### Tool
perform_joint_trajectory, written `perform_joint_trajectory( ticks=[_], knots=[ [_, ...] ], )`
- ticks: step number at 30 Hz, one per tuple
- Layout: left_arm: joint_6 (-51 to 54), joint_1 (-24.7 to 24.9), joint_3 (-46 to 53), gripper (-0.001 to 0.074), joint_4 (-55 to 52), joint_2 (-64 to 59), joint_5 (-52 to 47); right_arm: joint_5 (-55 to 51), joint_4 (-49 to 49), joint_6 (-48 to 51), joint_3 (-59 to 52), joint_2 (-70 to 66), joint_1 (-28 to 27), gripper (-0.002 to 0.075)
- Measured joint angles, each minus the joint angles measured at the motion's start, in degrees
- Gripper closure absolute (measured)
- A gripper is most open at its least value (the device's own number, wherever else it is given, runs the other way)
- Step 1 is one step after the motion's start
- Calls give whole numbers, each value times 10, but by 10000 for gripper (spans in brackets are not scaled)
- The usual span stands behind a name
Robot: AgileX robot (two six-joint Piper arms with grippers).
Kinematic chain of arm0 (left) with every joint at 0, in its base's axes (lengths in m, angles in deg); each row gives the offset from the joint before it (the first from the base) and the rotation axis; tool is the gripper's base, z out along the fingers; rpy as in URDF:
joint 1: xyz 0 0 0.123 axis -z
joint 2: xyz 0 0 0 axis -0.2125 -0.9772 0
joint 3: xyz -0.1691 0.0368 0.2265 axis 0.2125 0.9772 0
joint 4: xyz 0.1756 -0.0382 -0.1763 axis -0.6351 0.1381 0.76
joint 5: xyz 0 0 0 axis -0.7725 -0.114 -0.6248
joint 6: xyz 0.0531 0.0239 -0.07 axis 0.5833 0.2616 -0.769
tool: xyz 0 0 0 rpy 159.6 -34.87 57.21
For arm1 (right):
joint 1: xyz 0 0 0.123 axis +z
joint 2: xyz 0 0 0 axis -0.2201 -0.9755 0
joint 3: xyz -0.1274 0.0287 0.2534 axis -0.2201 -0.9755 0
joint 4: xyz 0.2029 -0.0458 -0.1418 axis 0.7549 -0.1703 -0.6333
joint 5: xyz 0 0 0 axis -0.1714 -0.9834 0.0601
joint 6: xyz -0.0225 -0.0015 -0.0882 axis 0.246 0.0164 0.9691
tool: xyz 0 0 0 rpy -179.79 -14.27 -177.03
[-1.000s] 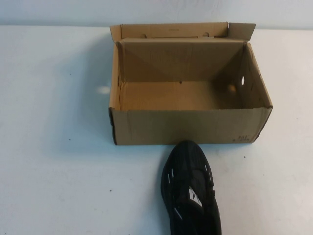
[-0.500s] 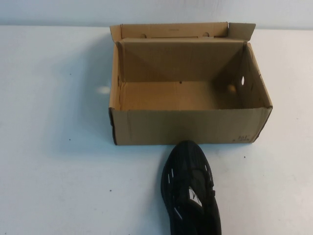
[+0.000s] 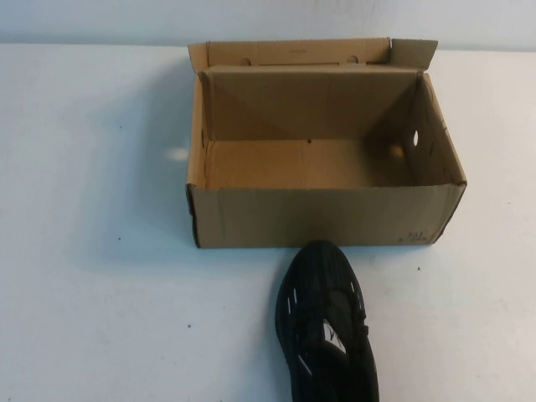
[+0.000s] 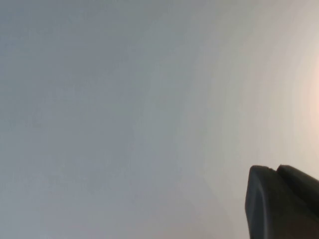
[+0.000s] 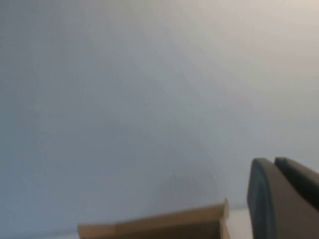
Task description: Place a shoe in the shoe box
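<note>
The shoe box [image 3: 322,216] is matt brown corrugated cardboard; just beside it, the shoe [image 3: 327,327] looks dull black fabric, on a smooth white tabletop [image 3: 92,293].

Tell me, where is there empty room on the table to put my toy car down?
The table is bare left of the shoe box and left of the shoe; a narrower strip lies to their right. It is crowded where the shoe's toe almost meets the box front. The box floor is bare too. Both end effectors, left and right, are shut, away from these things.
</note>
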Motion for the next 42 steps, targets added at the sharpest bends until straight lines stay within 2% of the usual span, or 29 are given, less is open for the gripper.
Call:
perform_joint_trajectory(
  ticks=[6, 15, 21, 27, 32, 36, 42],
  knots=[
    [-2, 0, 0, 737, 1, -3, -80, -104, 23, 66, -19, -12, 0, 742],
    [-2, 0, 0, 738, 3, -3, -105, -116, 92, 75, -19, -12, 0, 742],
    [-3, 0, 0, 738, 3, -3, -133, -154, 105, 145, -11, -37, 0, 742],
    [8, 0, 0, 738, 5, -3, -179, -248, 140, 246, 38, -140, 0, 742],
    [17, 0, 0, 738, 6, -15, -210, -339, 212, 321, 95, -257, 1, 742],
    [17, 0, -7, 737, 8, -41, -251, -402, 246, 353, 140, -346, 4, 742],
    [33, 0, -35, 738, 13, -97, -338, -419, 260, 366, 166, -417, 63, 742]
  ],
)
